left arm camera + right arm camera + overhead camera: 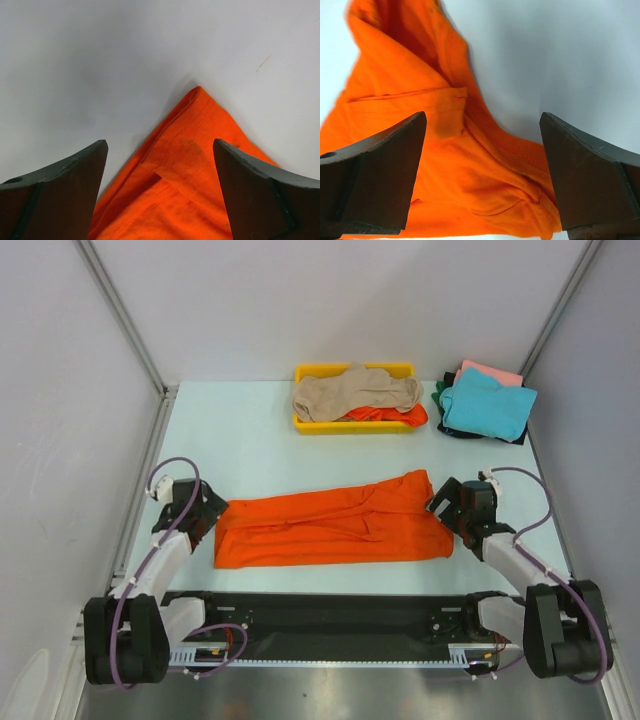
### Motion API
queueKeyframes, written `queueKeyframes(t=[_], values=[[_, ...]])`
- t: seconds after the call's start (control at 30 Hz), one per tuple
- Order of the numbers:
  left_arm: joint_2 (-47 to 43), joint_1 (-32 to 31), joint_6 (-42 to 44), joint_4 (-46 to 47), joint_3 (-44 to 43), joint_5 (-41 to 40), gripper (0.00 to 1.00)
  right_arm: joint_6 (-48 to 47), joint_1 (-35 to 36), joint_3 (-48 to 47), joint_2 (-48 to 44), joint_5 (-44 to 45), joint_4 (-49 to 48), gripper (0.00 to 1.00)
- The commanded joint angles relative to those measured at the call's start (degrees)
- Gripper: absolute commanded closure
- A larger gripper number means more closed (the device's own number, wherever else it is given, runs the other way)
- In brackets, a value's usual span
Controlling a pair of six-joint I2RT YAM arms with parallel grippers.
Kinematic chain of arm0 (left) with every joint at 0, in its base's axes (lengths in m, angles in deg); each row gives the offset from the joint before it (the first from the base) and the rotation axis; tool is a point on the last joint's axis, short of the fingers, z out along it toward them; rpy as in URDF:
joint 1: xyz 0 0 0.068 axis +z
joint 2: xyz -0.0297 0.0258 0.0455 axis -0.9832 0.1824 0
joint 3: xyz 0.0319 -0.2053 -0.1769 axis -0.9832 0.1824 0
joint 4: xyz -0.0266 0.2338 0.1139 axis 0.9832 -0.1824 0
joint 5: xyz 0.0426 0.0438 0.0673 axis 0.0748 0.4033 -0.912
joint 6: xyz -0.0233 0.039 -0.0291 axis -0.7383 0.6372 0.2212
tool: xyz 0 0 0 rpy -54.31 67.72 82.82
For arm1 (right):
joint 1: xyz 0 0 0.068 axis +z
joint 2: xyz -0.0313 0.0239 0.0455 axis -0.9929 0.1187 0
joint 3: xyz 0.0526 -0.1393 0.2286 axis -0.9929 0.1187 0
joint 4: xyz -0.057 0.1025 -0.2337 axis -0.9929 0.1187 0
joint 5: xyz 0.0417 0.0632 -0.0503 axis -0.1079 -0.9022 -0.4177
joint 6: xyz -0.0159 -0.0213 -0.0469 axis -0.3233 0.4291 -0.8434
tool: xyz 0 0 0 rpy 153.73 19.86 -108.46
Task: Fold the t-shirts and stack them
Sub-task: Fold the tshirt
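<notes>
From above, the soft orange shirt is lying as a long creased band on the smooth pale table, with my left claw and right claw sitting at its ends. My left camera is showing dark wedge-shaped fingers spread wide over a pointed folded corner. My right camera is showing its pair equally spread over rumpled hems.

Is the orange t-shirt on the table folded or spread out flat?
Partly folded. The orange t-shirt lies as a long narrow band on the table, layers doubled over, no sleeves spread out.
</notes>
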Motion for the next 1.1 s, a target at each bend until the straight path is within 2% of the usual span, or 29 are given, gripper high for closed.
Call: queueKeyframes(t=[0.0, 0.1, 0.2, 0.23, 0.3, 0.33, 0.37, 0.5, 0.53, 0.6, 0.63, 0.7, 0.73, 0.77, 0.9, 1.07], values=[[-1.58, -0.38, 0.55, 1.87, 2.8, 1.88, 0.08, 0.02, -0.13, -2.19, 3.89, -2.29, -4.47, 0.0], [-0.8, -0.72, 0.91, 2.75, 3.77, 3.2, 0.09, -0.25, -0.14, -2.72, 9.68, -3.87, -7.9, 0.02], [-0.18, -1.08, 1.0, 3.37, 4.65, 4.08, 0.11, -0.68, -0.14, -3.59, 14.53, -7.91, -10.02, 0.15], [-0.26, -1.17, 1.0, 3.8, 4.92, 4.17, 0.12, -1.12, 0.13, -4.47, 15.32, -8.53, -10.11, 0.25], [-0.53, -1.17, 1.08, 3.98, 5.35, 4.78, 0.15, -1.12, 0.22, -4.39, 15.5, -8.97, -11.25, 0.39], [-1.05, -1.17, 1.08, 3.98, 5.36, 4.96, 0.17, -1.21, 0.39, -4.22, 15.59, -9.32, -11.6, 0.54], [-1.32, -1.17, 1.17, 4.16, 5.44, 5.05, 0.19, -1.56, 0.57, -4.13, 15.68, -10.2, -12.47, 0.59], [-0.8, -3.1, 1.43, 5.91, 6.06, 6.1, 0.3, -2.79, 1.09, -4.74, 16.91, -12.31, -14.06, 0.94], [-0.53, -3.19, 1.61, 6.79, 6.15, 6.63, 0.45, -2.97, 1.1, -5.09, 17.26, -12.84, -14.15, 1.0], [0.52, -3.45, 1.61, 7.58, 6.5, 7.42, 0.55, -4.11, 1.01, -6.58, 18.57, -13.1, -14.07, 1.0], [0.79, -3.54, 1.7, 8.46, 6.59, 8.12, 0.66, -4.46, 1.09, -7.2, 19.01, -13.02, -13.89, 1.0], [1.31, -3.98, 1.87, 9.51, 6.85, 8.65, 0.76, -5.42, 1.01, -9.65, 20.76, -12.58, -13.27, 1.0], [1.4, -4.15, 1.87, 9.78, 6.85, 9.0, 0.91, -5.95, 1.01, -10.8, 21.47, -11.97, -13.01, 1.0], [1.41, -4.42, 1.79, 9.87, 6.94, 9.18, 0.98, -6.48, 0.83, -12.2, 22.61, -11.79, -12.49, 1.0], [0.01, -5.21, 0.82, 7.43, 6.33, 10.23, 1.0, -9.29, -0.22, -22.12, 30.43, -10.91, -8.8, 1.0], [-4.83, -7.14, -2.51, 2.58, 5.8, 12.86, 1.0, -13.07, 0.3, -40.39, 42.56, -10.65, -2.31, 1.0]])
